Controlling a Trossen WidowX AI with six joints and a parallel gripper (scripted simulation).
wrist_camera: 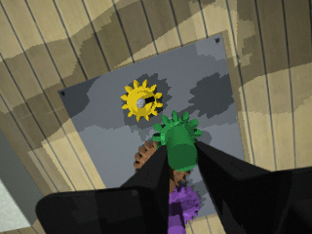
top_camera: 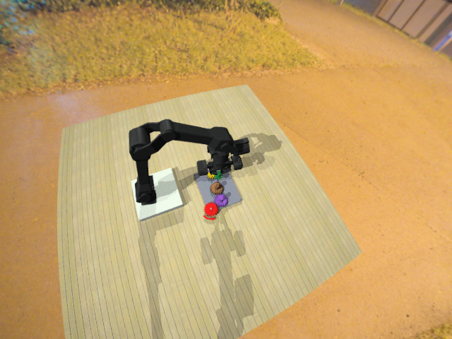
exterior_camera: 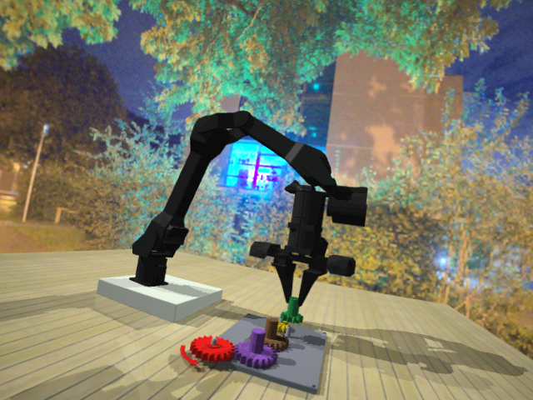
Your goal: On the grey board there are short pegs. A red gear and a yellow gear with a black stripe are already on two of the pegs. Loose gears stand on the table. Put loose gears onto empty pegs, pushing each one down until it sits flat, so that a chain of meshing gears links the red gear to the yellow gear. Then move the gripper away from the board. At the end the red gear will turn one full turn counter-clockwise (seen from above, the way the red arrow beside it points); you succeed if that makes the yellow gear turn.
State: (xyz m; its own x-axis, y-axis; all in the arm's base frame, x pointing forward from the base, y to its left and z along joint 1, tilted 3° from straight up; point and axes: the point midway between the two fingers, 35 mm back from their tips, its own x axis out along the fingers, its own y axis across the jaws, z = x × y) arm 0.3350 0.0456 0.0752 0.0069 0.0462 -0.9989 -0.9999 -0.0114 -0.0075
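My gripper [exterior_camera: 294, 300] [wrist_camera: 180, 149] [top_camera: 218, 171] is shut on the stem of a green gear [exterior_camera: 292, 312] [wrist_camera: 175, 133] [top_camera: 218, 176] and holds it a little above the grey board [exterior_camera: 303, 362] [wrist_camera: 102, 141] [top_camera: 233, 193]. The green gear hangs between the yellow gear [wrist_camera: 141, 100] [top_camera: 210, 175] [exterior_camera: 282, 327] with its black stripe and the brown gear [top_camera: 217, 188] [exterior_camera: 273, 337] [wrist_camera: 145, 153]. The brown gear meshes with a purple gear [top_camera: 220, 199] [exterior_camera: 256, 351] [wrist_camera: 184, 207]. The purple gear meshes with the red gear [top_camera: 210, 210] [exterior_camera: 211, 347] at the board's near corner.
The arm's white base plate [top_camera: 166, 193] [exterior_camera: 159, 299] stands left of the board. A red arrow [top_camera: 213, 218] [exterior_camera: 186, 356] lies on the table beside the red gear. The wooden table top [top_camera: 277, 233] surrounds the board.
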